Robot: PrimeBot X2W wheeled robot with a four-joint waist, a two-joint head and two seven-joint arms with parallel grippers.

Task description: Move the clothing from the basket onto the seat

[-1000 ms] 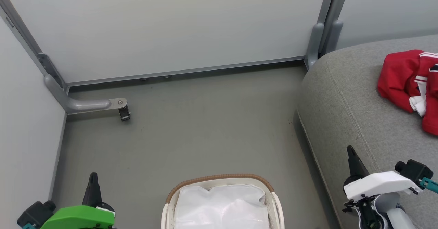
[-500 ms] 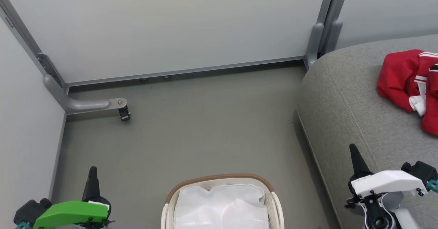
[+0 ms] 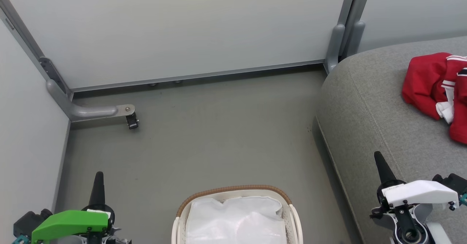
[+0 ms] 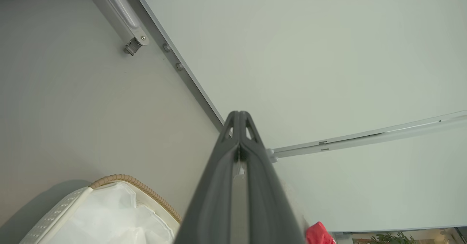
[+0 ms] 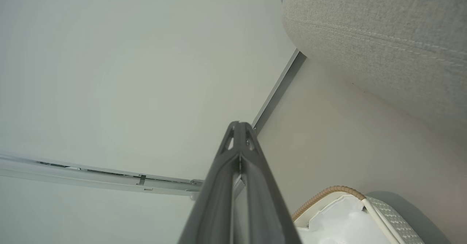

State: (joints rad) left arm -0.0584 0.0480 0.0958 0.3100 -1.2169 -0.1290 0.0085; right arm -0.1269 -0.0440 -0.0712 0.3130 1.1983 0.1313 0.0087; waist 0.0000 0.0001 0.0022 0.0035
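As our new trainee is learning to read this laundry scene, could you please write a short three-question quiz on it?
1. True or false: the clothing lies on the seat.
2. What shows inside the basket? A) a red garment B) a white liner C) a shoe
3. Fill in the blank: the left gripper and the right gripper are both ___ (open or shut).

Key: 1 true; 2 B; 3 shut.
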